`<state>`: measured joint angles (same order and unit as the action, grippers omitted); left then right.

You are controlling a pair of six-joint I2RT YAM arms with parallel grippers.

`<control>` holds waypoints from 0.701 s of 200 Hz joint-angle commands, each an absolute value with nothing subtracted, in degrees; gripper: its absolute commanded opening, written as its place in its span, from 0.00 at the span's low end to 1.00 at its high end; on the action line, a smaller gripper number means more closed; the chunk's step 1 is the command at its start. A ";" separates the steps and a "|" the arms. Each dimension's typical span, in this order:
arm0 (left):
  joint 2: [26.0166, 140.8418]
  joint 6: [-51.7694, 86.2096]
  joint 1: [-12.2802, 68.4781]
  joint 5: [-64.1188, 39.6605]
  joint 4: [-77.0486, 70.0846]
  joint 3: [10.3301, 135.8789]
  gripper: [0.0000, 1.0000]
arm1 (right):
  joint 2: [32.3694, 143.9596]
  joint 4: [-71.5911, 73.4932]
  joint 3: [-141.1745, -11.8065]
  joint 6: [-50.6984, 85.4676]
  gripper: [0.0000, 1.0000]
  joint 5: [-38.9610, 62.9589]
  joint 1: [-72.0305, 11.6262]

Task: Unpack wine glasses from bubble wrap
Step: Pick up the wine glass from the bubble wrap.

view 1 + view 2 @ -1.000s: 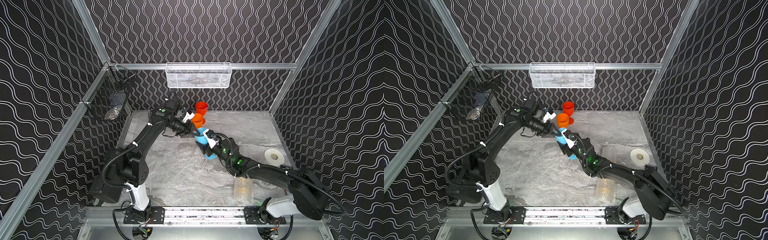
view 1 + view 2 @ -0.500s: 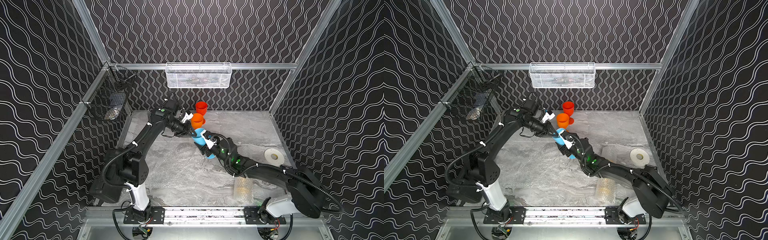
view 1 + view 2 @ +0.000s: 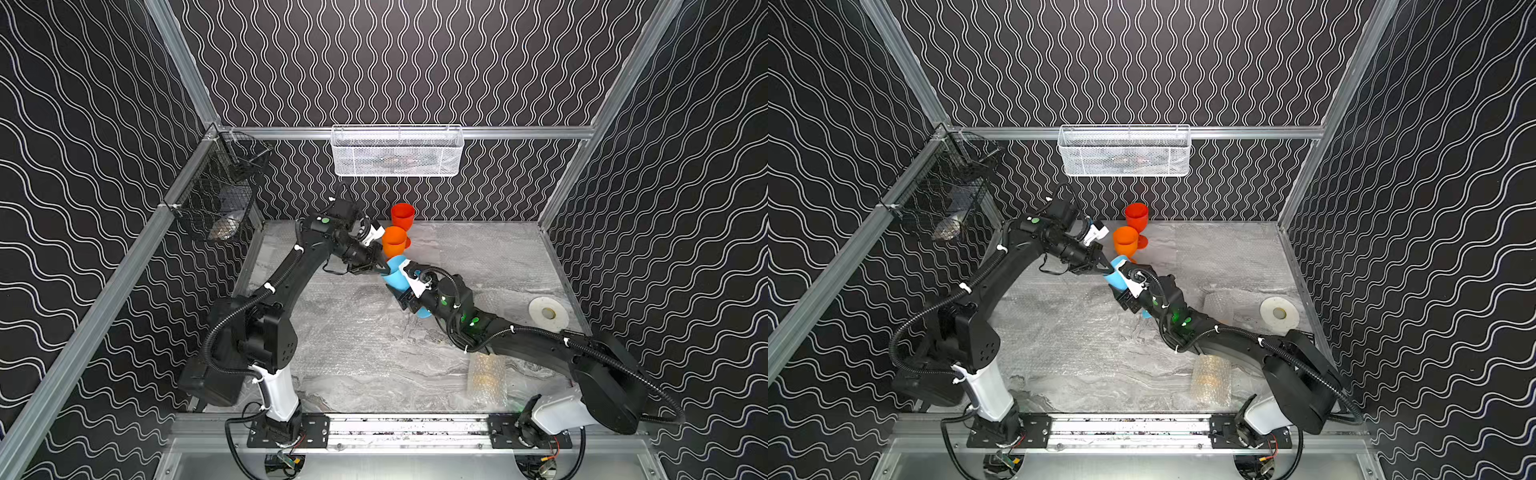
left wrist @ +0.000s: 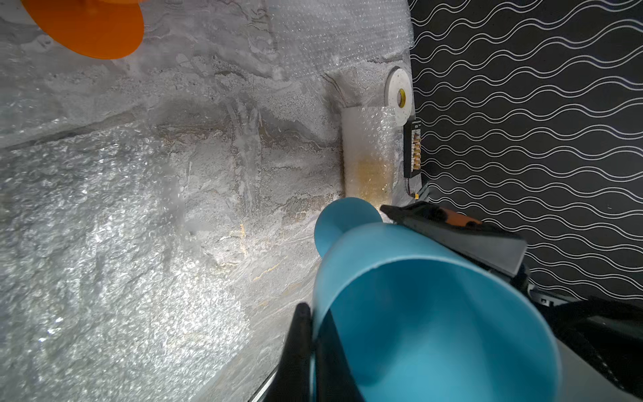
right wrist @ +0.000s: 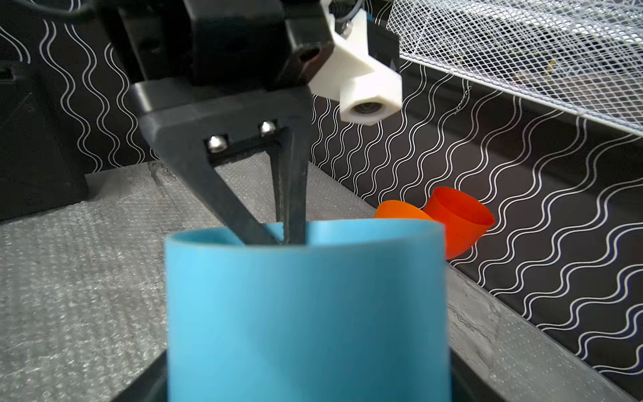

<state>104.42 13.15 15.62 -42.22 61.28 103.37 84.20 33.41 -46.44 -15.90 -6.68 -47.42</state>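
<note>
Left claw pinches rim of smooth light blue goblet, one finger inside bowl; right claw straddles bowl, grip unclear.

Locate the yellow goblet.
In a top view the yellow goblet lies bubble-wrapped on the table's near right part, beside the right arm, nearer than the white roll.

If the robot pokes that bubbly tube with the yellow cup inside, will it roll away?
Probably a little: the bubble-wrap tube is round and lying on its side. Its dimpled wrap looks soft, so it may squash. It's mostly air bubbles, so likely light.
</note>
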 commanded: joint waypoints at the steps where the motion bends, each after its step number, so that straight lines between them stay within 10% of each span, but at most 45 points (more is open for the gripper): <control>1: 103.28 10.98 15.78 -45.46 62.45 103.62 0.00 | 84.29 34.86 -47.11 -13.64 0.81 -7.38 -47.37; 140: 101.28 15.56 15.88 -31.55 56.69 107.62 0.00 | 75.83 18.40 -45.75 -3.68 0.97 -0.08 -47.24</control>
<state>101.47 15.05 15.84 -34.24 59.20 105.82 78.24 23.27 -46.94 -6.13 -2.48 -47.16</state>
